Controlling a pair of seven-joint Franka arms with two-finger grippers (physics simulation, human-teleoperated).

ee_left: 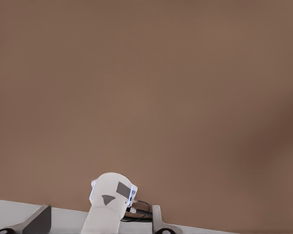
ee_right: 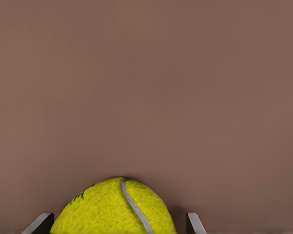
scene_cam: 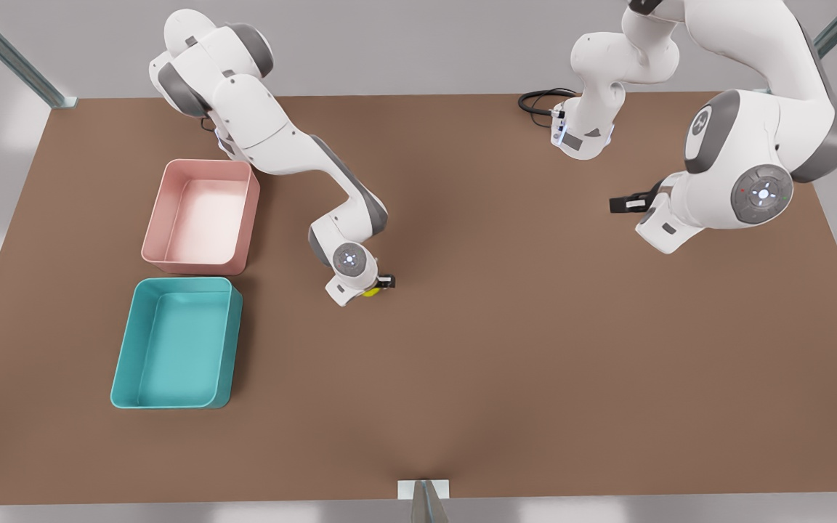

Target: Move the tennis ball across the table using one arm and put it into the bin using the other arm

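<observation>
The tennis ball (ee_right: 115, 209), yellow-green with a pale seam, rests on the brown table (scene_cam: 506, 349) near its middle. In the front view only a sliver of the ball (scene_cam: 371, 293) shows under my right gripper (scene_cam: 381, 285). That gripper is low over the table and open, its fingertips (ee_right: 41, 222) standing on either side of the ball with small gaps. The teal bin (scene_cam: 175, 345) lies to the front view's left of the ball. My left gripper (scene_cam: 625, 203) hangs open and holds nothing above the table at the front view's right.
A pink tray (scene_cam: 200, 218) stands just behind the teal bin, close to the right arm's links. The left arm's base (scene_cam: 582, 131) and a black cable (scene_cam: 538, 100) sit at the table's far edge. Open brown tabletop spans the space between the two arms.
</observation>
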